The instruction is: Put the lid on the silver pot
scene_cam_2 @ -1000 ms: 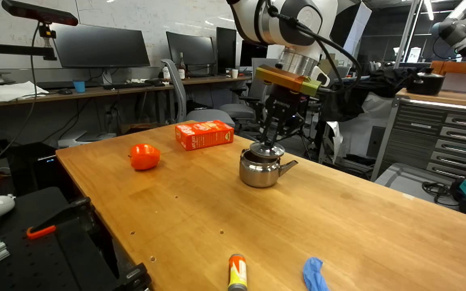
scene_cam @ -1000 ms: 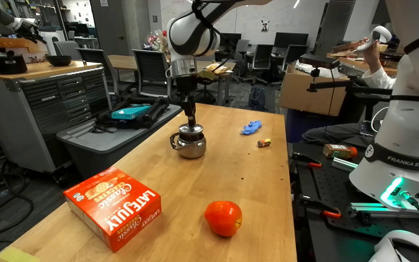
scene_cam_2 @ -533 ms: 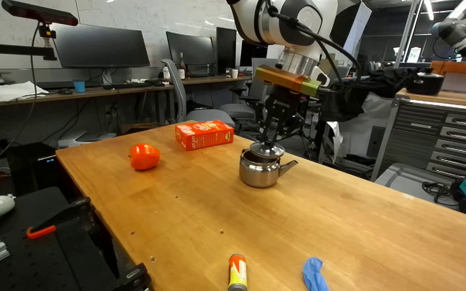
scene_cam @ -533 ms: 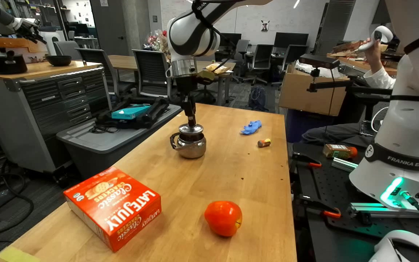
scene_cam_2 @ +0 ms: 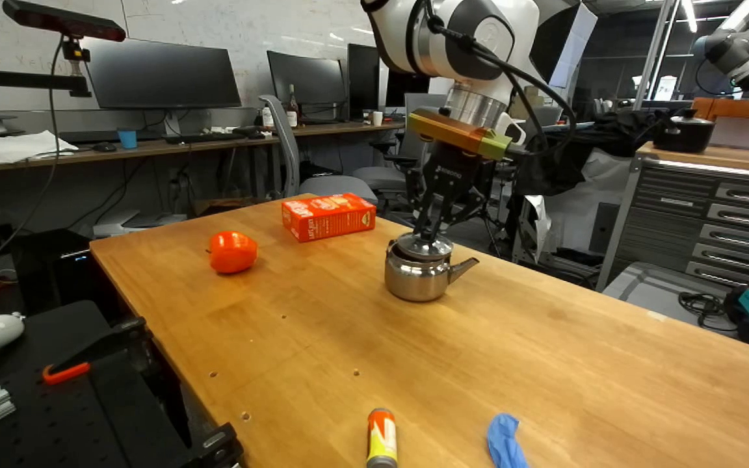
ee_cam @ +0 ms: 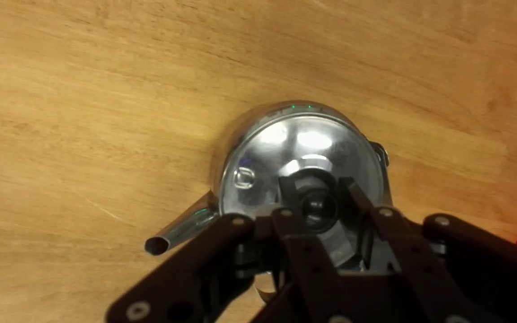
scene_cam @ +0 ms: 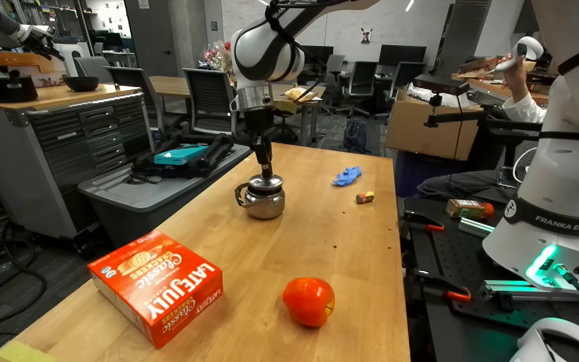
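The silver pot [scene_cam: 266, 206] stands upright on the table, and also shows in an exterior view [scene_cam_2: 415, 279] with its spout to the right. The round silvery lid [scene_cam: 266, 182] is over the pot's mouth, very close to the rim; it also shows in an exterior view [scene_cam_2: 424, 247]. I cannot tell whether it rests on the rim all round. My gripper [scene_cam_2: 428, 231] points down and is shut on the lid's black knob. In the wrist view the fingers [ee_cam: 314, 184] stand on both sides of the knob, and the lid [ee_cam: 294, 150] covers most of the pot [ee_cam: 240, 130].
A red-orange cracker box [scene_cam: 156, 284] and a red tomato [scene_cam: 309, 301] are on the table. A blue glove [scene_cam: 347, 176] and a small can-shaped battery-like object [scene_cam: 365, 197] lie near the far edge. A grey bin [scene_cam: 164, 176] stands beside the table.
My gripper has lowered with the lid, closing most of the dark gap above the pot. The lid has also shifted slightly sideways. The pot has not moved.
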Tool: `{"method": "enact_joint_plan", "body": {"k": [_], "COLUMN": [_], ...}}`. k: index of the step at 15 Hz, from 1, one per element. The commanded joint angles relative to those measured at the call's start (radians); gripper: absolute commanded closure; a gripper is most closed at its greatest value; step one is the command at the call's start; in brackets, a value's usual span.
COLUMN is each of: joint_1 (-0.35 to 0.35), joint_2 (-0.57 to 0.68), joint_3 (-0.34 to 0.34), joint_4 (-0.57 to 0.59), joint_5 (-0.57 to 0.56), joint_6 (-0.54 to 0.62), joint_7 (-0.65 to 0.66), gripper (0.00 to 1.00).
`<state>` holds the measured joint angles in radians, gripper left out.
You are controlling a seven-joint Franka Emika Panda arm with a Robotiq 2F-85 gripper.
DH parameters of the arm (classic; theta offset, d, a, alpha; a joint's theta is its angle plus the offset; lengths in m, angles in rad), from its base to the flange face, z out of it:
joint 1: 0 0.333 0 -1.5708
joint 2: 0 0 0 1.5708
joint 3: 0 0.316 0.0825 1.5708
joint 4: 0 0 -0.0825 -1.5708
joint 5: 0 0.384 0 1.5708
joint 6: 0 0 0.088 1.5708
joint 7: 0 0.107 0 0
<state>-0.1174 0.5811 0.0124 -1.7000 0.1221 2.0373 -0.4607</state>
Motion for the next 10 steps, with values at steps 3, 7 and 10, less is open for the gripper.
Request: {"method": "enact_joint_plan", "body": {"k": [3, 7, 10], "joint_1": [-0.002, 0.012, 0.029], "joint_2": [0.016, 0.024, 0.018], "joint_3": [0.014, 0.013, 0.011], "joint_4": [0.01, 0.006, -0.01], "joint_5": [-0.027, -0.049, -0.075], "joint_6": [0.0, 0.019, 0.045], "joint_7": [0.018, 0.039, 0.07], "gripper": [0.93, 0.92, 0.92]}}
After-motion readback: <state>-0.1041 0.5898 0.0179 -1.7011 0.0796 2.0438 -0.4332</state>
